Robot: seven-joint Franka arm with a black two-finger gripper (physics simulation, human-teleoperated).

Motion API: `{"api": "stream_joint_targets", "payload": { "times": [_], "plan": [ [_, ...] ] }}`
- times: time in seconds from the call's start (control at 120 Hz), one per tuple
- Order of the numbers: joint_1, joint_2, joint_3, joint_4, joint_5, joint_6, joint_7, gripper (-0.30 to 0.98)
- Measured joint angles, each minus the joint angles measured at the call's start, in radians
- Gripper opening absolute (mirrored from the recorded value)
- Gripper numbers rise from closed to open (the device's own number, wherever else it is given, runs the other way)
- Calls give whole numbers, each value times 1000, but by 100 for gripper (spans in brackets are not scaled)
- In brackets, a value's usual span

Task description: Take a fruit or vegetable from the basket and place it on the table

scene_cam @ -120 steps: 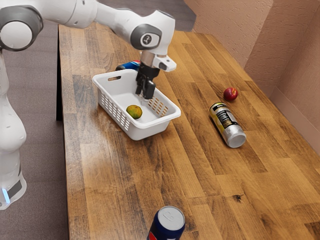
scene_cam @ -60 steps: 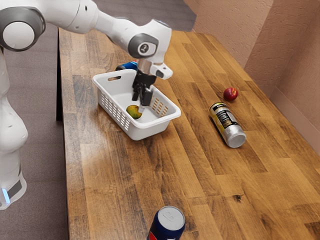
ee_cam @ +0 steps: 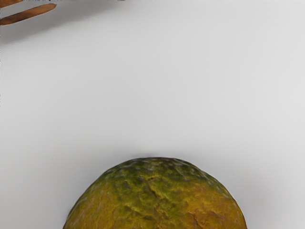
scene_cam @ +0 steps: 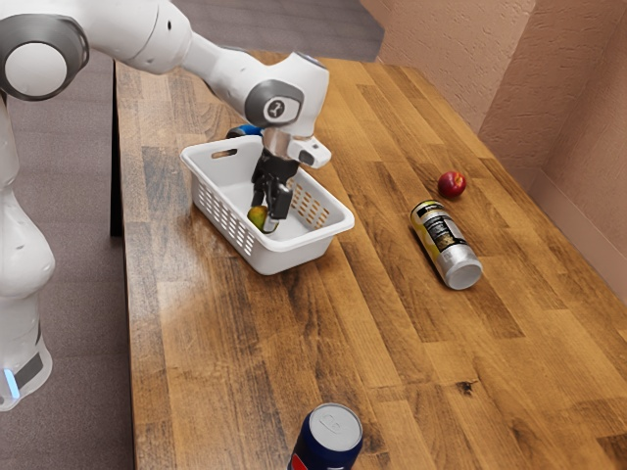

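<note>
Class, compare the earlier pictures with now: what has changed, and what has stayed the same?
The gripper has moved lower into the basket and toward the exterior view's left, reaching the green-and-orange fruit. Its fingers stand open; nothing has visibly been gripped or let go. Both the basket and that fruit stayed put, as did the red fruit, lying can and upright can.

ext cam: beside arm (scene_cam: pixel 220 69), high, mid-dist, angled dn across worktop (scene_cam: pixel 392 333) | wrist cam: v. close, facing dn into wht slotted basket (scene_cam: pixel 290 256) | shared: basket's inside w/ some slots + rnd grn-orange fruit (ee_cam: pixel 155 200)
</note>
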Motion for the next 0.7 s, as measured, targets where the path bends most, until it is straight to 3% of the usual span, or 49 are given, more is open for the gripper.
{"api": "stream_joint_targets", "payload": {
  "times": [0.183, 0.417, 0.567, 0.7],
  "plan": [
    [0, 2, -12, -12, 1, 25, -15, 57],
    [7, 2, -16, -14, 11, 46, -35, 33],
    [16, -10, -33, -10, 19, 57, -47, 30],
    [-7, -138, -65, 36, 34, 46, -44, 28]
  ]
}}
